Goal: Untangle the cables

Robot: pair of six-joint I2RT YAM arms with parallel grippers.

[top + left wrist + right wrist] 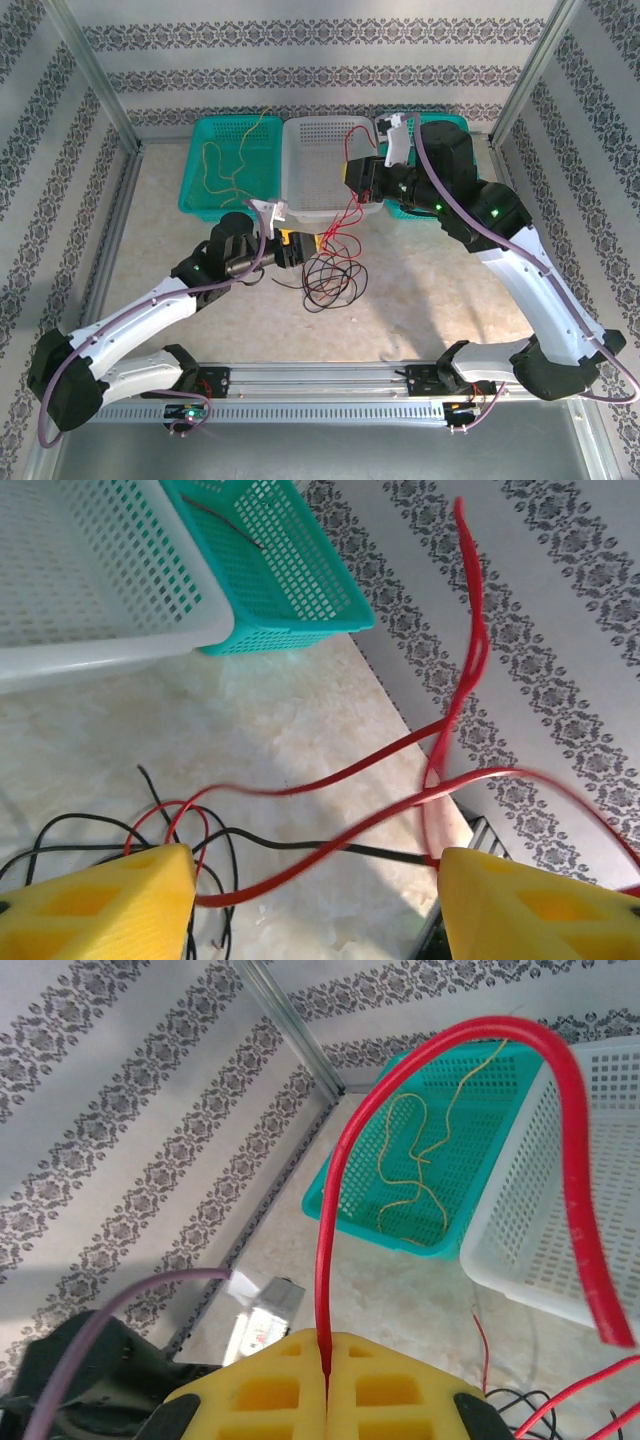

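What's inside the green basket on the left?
A thin yellow cable lies looped inside the green basket. The white basket stands beside it.

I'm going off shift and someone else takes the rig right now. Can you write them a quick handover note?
Right pincer: shut on the red cable, raised beside the white basket.
Left pincer: open; red strands and the black cable run between its fingers, ungripped.
Done: the yellow cable lies alone in the left teal basket.
Left: red and black cross in a heap on the table; pull them apart.
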